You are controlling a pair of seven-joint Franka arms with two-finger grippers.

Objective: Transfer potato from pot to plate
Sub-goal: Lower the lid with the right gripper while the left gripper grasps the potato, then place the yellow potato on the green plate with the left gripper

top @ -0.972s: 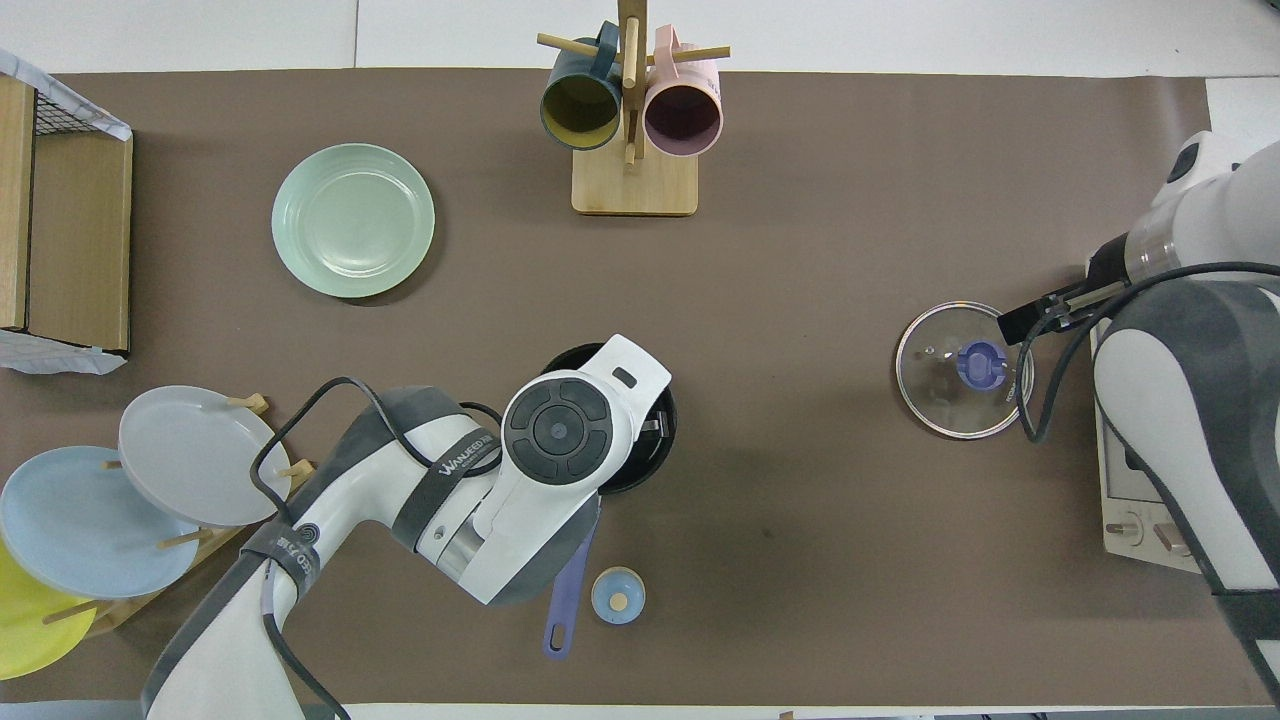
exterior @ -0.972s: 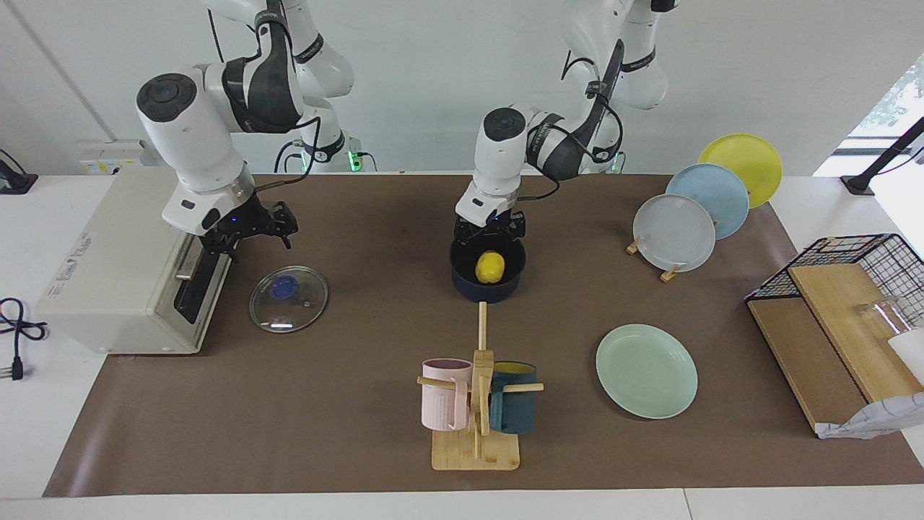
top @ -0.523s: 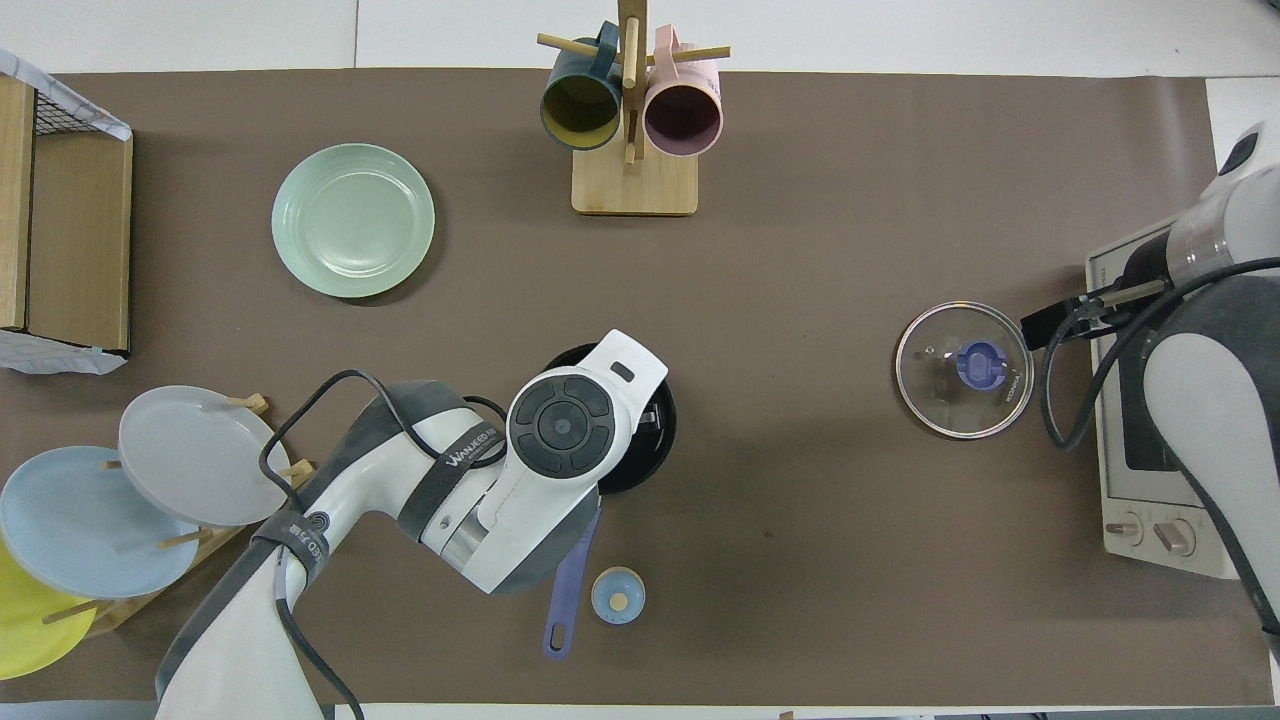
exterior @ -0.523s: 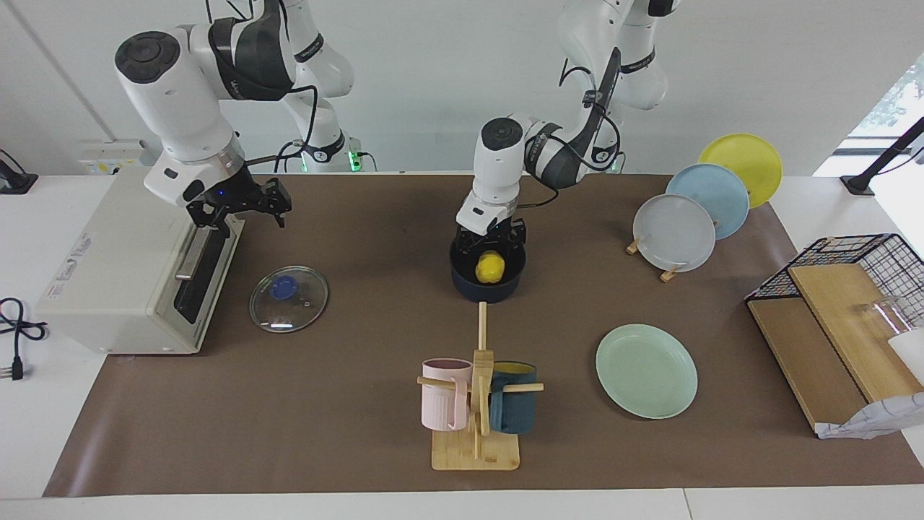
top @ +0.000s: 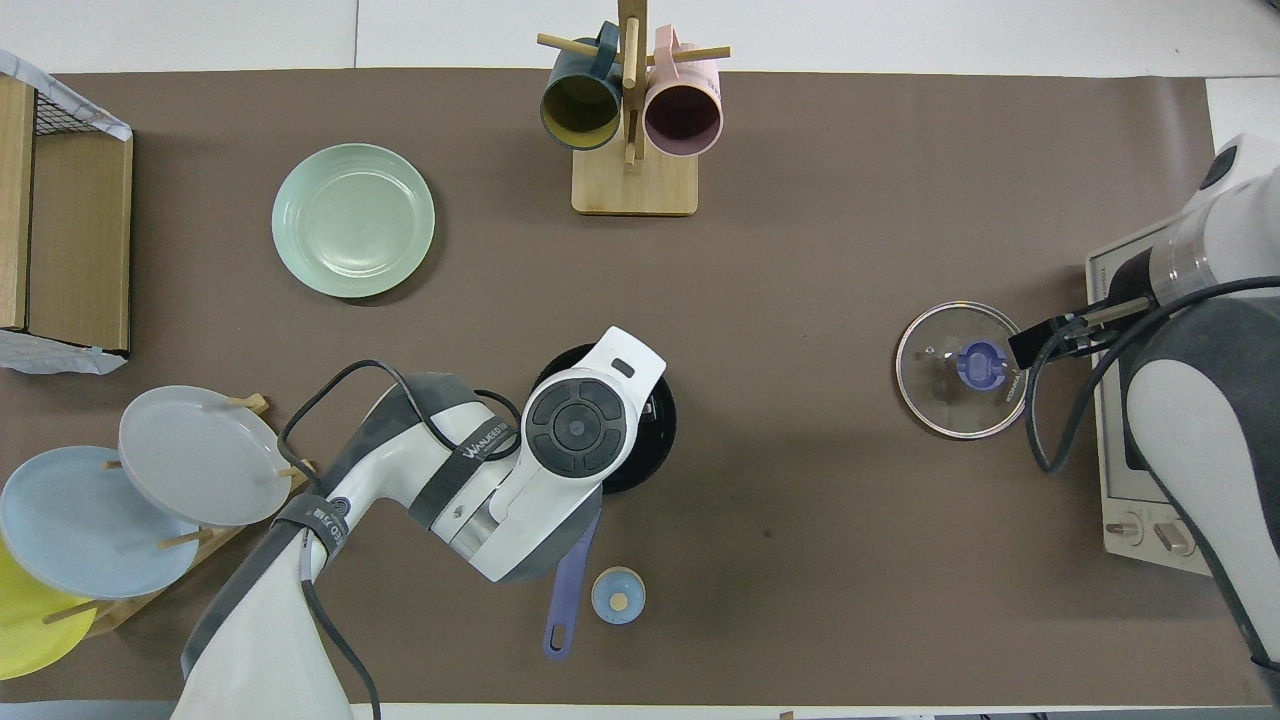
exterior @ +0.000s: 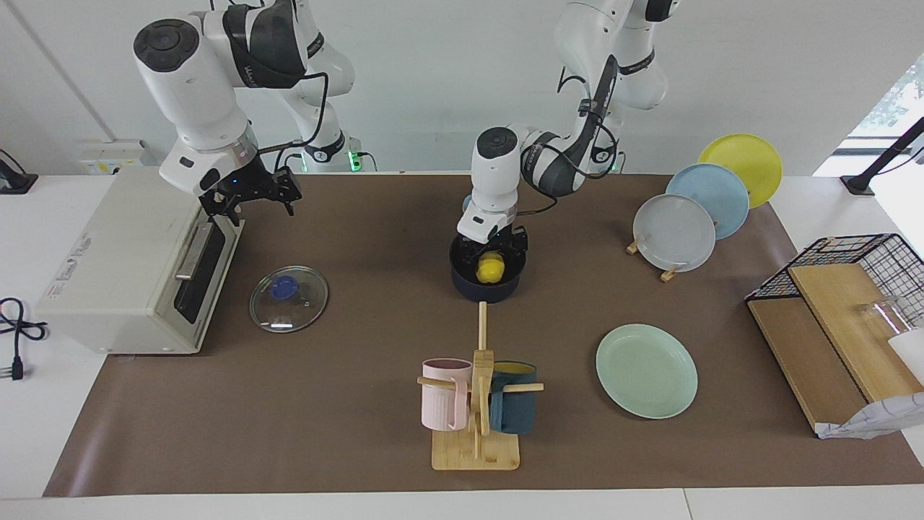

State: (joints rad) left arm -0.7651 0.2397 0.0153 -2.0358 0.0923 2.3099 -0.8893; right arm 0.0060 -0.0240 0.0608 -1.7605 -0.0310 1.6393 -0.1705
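Observation:
The yellow potato (exterior: 491, 269) lies in the dark blue pot (exterior: 462, 286) at mid-table, near the robots. My left gripper (exterior: 493, 254) is down inside the pot, open, with a finger on each side of the potato. In the overhead view my left arm covers the gripper and the potato, and only the pot's rim (top: 660, 455) and blue handle (top: 568, 595) show. The mint-green plate (exterior: 646, 370) (top: 353, 220) lies empty, farther from the robots, toward the left arm's end. My right gripper (exterior: 249, 193) (top: 1040, 338) is open and empty, raised over the oven's corner.
A glass lid (exterior: 289, 298) lies beside a toaster oven (exterior: 123, 267). A mug rack (exterior: 476, 404) stands farther out than the pot. A rack of grey, blue and yellow plates (exterior: 675, 231), a wire basket (exterior: 852, 267) and a small blue disc (top: 617, 595) also show.
My left gripper has sunk lower into the pot around the potato. My right arm has risen and drawn back from the lid toward the oven.

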